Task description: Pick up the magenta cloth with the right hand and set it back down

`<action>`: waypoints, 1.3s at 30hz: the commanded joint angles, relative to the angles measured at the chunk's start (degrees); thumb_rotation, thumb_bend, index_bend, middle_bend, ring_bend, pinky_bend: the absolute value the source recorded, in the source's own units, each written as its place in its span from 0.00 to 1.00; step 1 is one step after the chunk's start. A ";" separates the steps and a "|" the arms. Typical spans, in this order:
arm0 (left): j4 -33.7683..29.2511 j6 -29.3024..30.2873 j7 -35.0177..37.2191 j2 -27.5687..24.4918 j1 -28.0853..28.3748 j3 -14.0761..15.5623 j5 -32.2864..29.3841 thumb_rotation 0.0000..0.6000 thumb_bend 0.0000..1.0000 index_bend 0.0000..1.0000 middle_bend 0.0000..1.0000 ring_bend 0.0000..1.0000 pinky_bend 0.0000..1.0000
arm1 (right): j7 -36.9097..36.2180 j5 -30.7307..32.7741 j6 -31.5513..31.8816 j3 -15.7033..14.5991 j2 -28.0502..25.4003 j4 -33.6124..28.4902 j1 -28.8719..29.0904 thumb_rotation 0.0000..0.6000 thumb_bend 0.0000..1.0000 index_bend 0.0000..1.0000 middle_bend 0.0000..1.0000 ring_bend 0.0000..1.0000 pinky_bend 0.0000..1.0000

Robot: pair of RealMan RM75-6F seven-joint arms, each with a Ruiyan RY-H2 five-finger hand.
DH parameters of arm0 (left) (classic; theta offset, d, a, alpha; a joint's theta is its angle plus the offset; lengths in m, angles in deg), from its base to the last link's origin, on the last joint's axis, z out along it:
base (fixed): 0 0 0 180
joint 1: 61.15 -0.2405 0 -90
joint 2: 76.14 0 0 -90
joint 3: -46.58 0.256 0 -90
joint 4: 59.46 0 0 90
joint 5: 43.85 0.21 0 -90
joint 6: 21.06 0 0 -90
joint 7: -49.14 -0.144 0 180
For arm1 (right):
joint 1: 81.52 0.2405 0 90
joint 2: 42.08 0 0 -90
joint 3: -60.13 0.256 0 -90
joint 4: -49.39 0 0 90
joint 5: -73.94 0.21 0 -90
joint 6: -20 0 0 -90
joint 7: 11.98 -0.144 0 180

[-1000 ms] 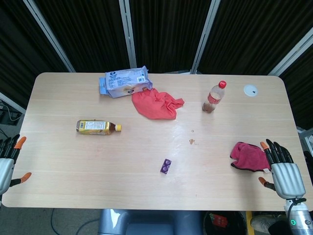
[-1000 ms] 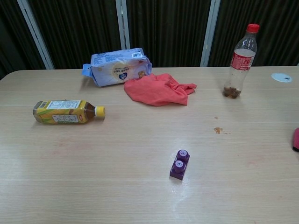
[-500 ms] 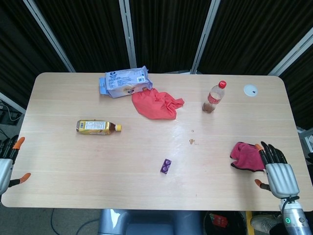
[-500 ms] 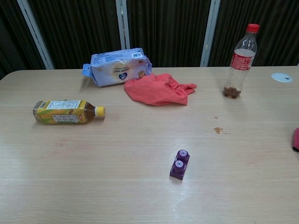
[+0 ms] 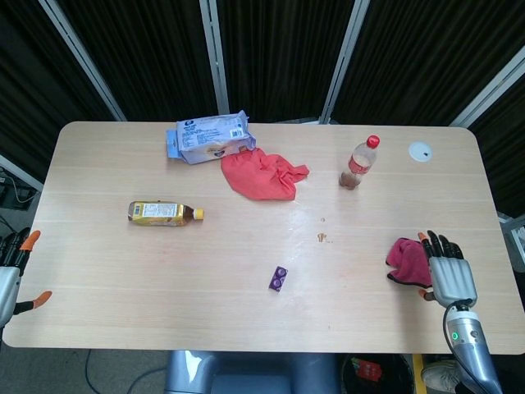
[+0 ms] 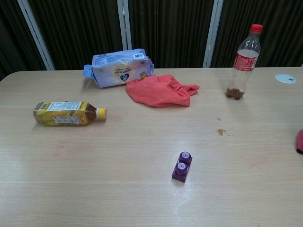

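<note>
The magenta cloth (image 5: 405,258) lies crumpled near the table's right edge; in the chest view only a sliver of the cloth (image 6: 300,141) shows at the frame's right border. My right hand (image 5: 444,271) is palm down at the cloth's right side, its fingers stretched out over that edge and its thumb low beside it. I cannot see the cloth lifted or pinched. My left hand (image 5: 13,275) hangs off the table's left front corner with fingers apart, holding nothing. Neither hand shows in the chest view.
A purple block (image 5: 279,279) sits mid-table. A yellow tea bottle (image 5: 162,213) lies on its side at left. A red cloth (image 5: 262,174) and a blue pack of wet wipes lie at the back. A nearly empty cola bottle (image 5: 359,162) stands right of them.
My right hand has moved left and forward from beside the table edge to above the magenta cloth's right side. The cloth and the left hand stay where they were.
</note>
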 commanded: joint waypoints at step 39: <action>-0.54 -1.85 2.57 0.29 0.91 -1.19 -2.63 1.00 0.04 0.00 0.00 0.00 0.00 | -3.26 8.29 -0.29 2.60 20.65 26.45 6.04 1.00 0.34 0.61 0.61 0.56 0.74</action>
